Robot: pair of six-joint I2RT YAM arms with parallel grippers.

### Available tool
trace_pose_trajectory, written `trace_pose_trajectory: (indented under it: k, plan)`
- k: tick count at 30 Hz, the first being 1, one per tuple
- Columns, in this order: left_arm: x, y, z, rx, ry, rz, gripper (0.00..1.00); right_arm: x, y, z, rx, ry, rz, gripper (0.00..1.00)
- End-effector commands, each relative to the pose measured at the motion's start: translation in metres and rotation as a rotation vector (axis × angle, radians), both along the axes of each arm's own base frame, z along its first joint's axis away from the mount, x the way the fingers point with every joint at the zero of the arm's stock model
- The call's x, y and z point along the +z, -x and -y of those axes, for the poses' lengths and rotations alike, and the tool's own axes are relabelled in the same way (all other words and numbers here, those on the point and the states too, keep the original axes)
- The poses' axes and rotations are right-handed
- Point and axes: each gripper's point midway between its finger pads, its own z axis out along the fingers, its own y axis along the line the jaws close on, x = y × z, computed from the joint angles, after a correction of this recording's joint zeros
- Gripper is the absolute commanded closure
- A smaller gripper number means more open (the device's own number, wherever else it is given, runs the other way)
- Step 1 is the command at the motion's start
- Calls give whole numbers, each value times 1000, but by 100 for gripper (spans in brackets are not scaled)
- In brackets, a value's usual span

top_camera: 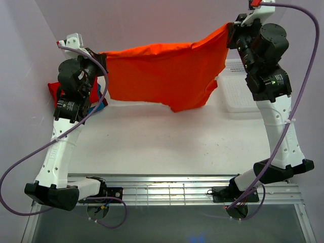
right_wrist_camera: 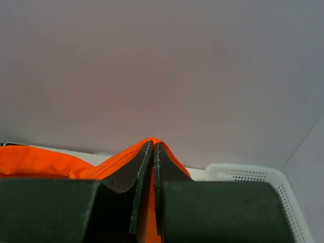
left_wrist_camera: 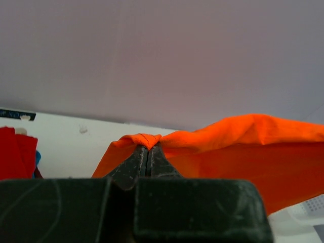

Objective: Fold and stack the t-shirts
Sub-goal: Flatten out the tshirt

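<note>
The orange t-shirt [top_camera: 167,76] hangs stretched between the two claws in the upper part of the top view. Its long axis runs from left to right across the frame. The left claw [left_wrist_camera: 148,148] is closed tightly on one bunched corner of the cloth. The right claw [right_wrist_camera: 153,144] is pinched on the opposite corner, with the cloth folded over its tips. In the top view the right corner stands higher in the frame than the left one, so the upper edge slopes a little and is not fully tight. The body of the shirt falls from this edge toward the lower part of the frame, above the white surface [top_camera: 167,147]. I cannot tell if the lower hem touches it.

I judge that the shirt should be laid down flat next, and the wide bare middle of the surface under the cloth gives room for this. The red folded shirt [top_camera: 52,92] and a teal-blue one [top_camera: 103,99] lie at the left, just under the left arm. The white mesh basket [top_camera: 238,96] stands at the right, near the right arm, so the cloth should come down between them.
</note>
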Motion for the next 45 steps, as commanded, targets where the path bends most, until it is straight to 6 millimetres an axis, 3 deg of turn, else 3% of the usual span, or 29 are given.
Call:
trace_pose_trajectory:
  k: [1,2,3,5,12,15,18,23,26,28,30,31,32,33,35,36,38,39,40,41,42,43,44,45]
  plan:
    - [33,3,-4,13,-12,61,100,53,29,23,-59,-18,135,92]
    - [38,7,-4,11,-12,69,100,54,35,25,-56,-19,135,92]
    - [39,10,-4,10,-9,70,100,43,33,23,-51,-14,106,92]
    - [37,19,-3,-5,-1,70,100,45,56,29,-36,-26,122,92]
    - [17,59,-5,-39,10,38,100,13,101,29,58,-29,48,92]
    - [9,67,-4,-53,14,22,100,19,121,37,57,-34,61,92]
    - [7,68,-2,-65,13,5,100,31,135,42,62,-39,77,92]
    - [-3,52,2,-68,8,-44,100,34,132,37,79,-66,66,92]
    - [-22,36,4,-56,-4,-104,100,18,112,28,86,-58,19,92]
    - [-37,23,2,-35,-13,-148,100,-5,88,20,75,-49,-38,92]
    - [-63,4,4,-21,-28,-224,100,-23,70,15,59,-42,-83,92]
    - [-74,-4,5,-16,-35,-254,100,-43,52,8,55,-31,-133,92]
    - [-98,-19,7,-10,-47,-321,100,-51,42,4,55,-29,-147,92]
    - [-106,-27,9,-8,-51,-343,100,-70,23,-4,53,-14,-192,92]
    - [-127,-44,13,-8,-49,-398,100,-83,1,-11,47,-9,-214,92]
    - [-143,-61,17,-6,-52,-435,100,-102,-22,-17,42,5,-252,92]
    - [-150,-79,23,-18,-40,-445,100,-100,-44,-22,37,-2,-231,92]
    - [-163,-96,27,-20,-42,-466,100,-116,-67,-26,28,13,-258,92]
    - [-137,-109,30,-28,-28,-409,100,-86,-73,-26,29,4,-190,92]
    - [-129,-118,35,-49,-21,-393,100,-76,-82,-27,29,8,-162,92]
    - [-118,-127,38,-56,-18,-371,100,-86,-106,-32,22,26,-177,92]
    - [-85,-145,42,-63,-4,-300,100,-29,-99,-27,17,-6,-51,92]
    - [-73,-150,45,-69,-6,-291,100,-33,-117,-28,2,37,-41,92]
    - [-56,-155,45,-69,-6,-258,100,-14,-116,-22,-8,35,9,92]
